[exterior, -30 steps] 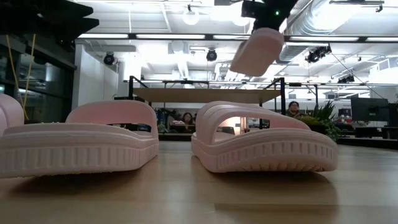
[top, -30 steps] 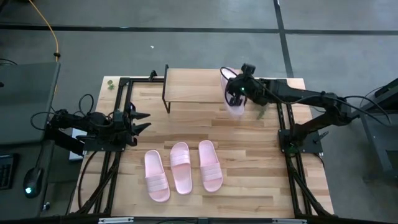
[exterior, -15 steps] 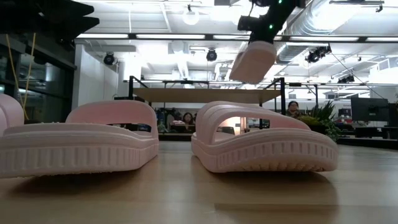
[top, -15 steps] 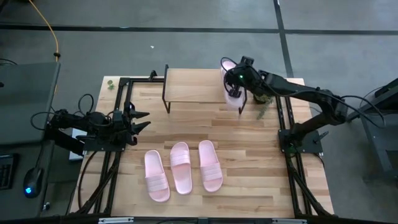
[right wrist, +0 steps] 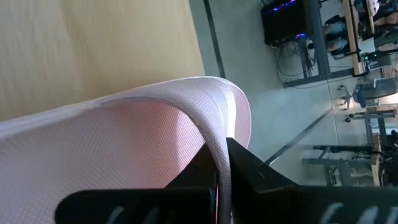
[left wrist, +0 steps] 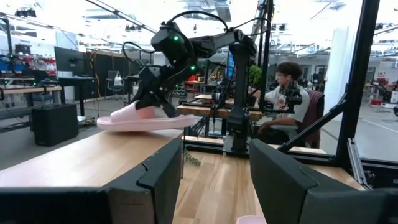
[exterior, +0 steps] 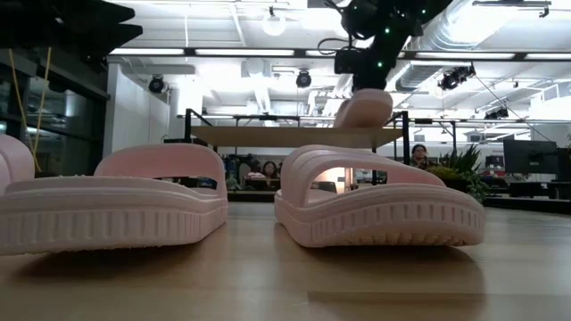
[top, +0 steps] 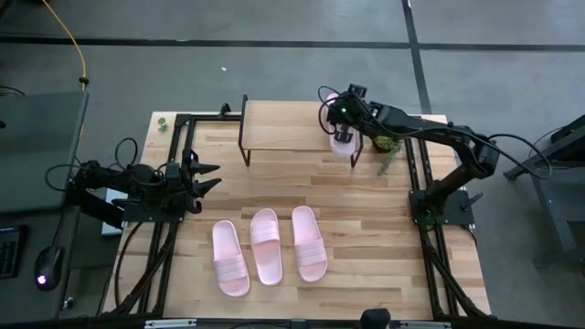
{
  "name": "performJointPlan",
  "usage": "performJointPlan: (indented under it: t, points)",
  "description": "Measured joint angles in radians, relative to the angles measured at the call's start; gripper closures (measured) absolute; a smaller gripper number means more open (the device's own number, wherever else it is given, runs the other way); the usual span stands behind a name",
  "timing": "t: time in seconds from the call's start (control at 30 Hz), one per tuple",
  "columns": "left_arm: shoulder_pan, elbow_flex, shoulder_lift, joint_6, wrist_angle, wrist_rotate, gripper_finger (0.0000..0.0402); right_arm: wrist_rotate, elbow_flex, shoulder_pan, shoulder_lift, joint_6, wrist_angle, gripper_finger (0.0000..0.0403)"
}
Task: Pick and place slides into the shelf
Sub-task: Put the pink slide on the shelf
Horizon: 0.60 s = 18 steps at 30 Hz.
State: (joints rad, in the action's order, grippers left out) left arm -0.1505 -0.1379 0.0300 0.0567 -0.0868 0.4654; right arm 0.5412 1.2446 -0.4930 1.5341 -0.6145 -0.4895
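Note:
My right gripper (top: 343,116) is over the right end of the shelf (top: 283,126), shut on one pale pink slide (top: 341,144). In the low view that slide (exterior: 364,107) lies about level at the height of the shelf's plank top (exterior: 268,135). In the left wrist view its sole (left wrist: 143,122) sits at the plank (left wrist: 87,158); whether it touches cannot be told. Three more slides (top: 266,247) lie side by side, soles down, on the near middle of the table. My left gripper (top: 207,178) waits open at the table's left side. My right gripper holds the slide by its wide strap (right wrist: 214,134), pinched at the strap's edge between the two fingers (right wrist: 245,168). It comes from above, slanting in from the right. The slide is about level below the fingers, its sole at the shelf's top near the right end.
A small green sprig (top: 388,151) lies on the table right of the shelf. Black frame rails (top: 178,146) run along the table's left and right sides. The rest of the shelf top (top: 274,119) is bare wood. A person (left wrist: 283,93) sits in the room beyond the table.
My right gripper has moved toward the far edge and a little left, over the shelf's right end, and has come down. The slide it holds has gone from steeply tilted to about level and has dropped to the plank top.

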Motion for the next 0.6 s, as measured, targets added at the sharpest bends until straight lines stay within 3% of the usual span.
performJointPlan:
  t: [0.6]
  points:
    - [0.0,0.0,0.0,0.0,0.0,0.0,0.0232,0.005,0.002,-0.005,-0.002,-0.014,-0.064,0.0402]
